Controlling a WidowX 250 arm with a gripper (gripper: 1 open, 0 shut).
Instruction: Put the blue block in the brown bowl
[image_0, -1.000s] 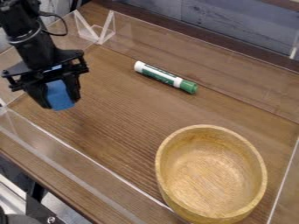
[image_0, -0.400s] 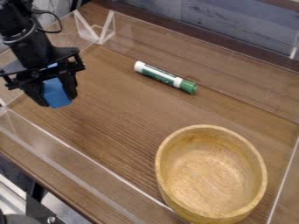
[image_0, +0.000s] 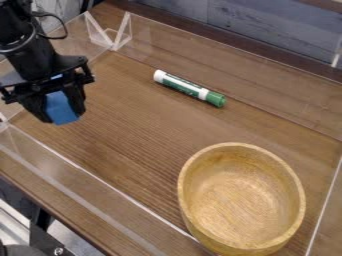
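At the left of the camera view my black gripper (image_0: 60, 104) points down and is shut on the blue block (image_0: 62, 108), whose bright-blue body shows between the two dark fingers (image_0: 82, 98), just above the wooden table top. The brown bowl (image_0: 242, 197), wide, round and empty, sits at the lower right, well away from the gripper.
A green-and-white marker pen (image_0: 187, 87) lies on the table between the gripper and the back wall. Clear plastic walls (image_0: 94, 170) run along the front and left edges, and a clear triangular stand (image_0: 111, 33) is at the back left.
The gripper with the blue block has shifted slightly to the left; the grip is unchanged. The bowl and the pen have not moved.
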